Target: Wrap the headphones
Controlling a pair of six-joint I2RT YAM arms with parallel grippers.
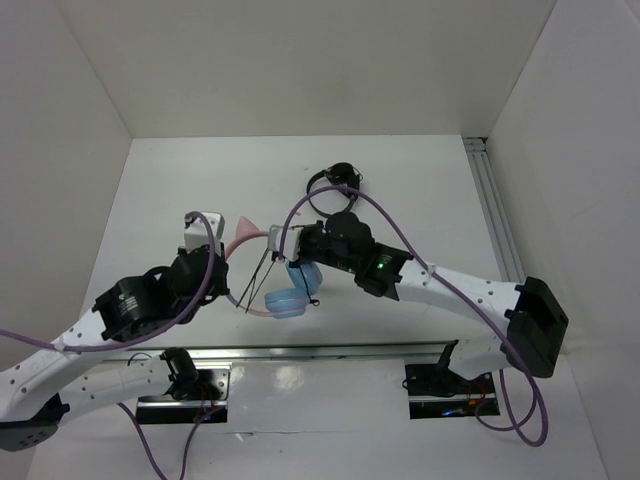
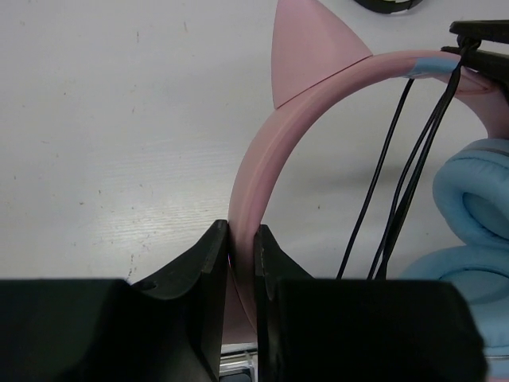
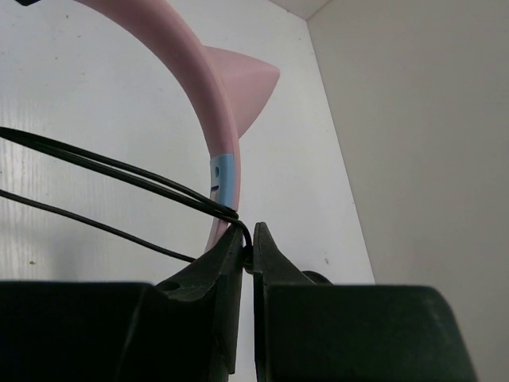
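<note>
The headphones are held up above mid-table in the top view, with a pink headband (image 1: 243,240), a pink cat ear (image 1: 246,223) and light blue earcups (image 1: 288,301). My left gripper (image 1: 222,255) is shut on the headband (image 2: 262,151), below the cat ear (image 2: 306,48). My right gripper (image 1: 285,243) is shut on the thin black cable (image 3: 119,171) right beside the headband's blue-marked end (image 3: 223,175). Several cable strands (image 2: 402,191) run from that end down across the band's open inside, left of the earcups (image 2: 473,207). The left gripper (image 2: 242,239) and the right gripper (image 3: 247,239) both pinch tightly.
Smaller all-black headphones (image 1: 335,185) lie just behind the right gripper. An aluminium rail (image 1: 495,210) runs along the table's right side. White walls enclose the table at the left, back and right. The arm bases stand at the near edge.
</note>
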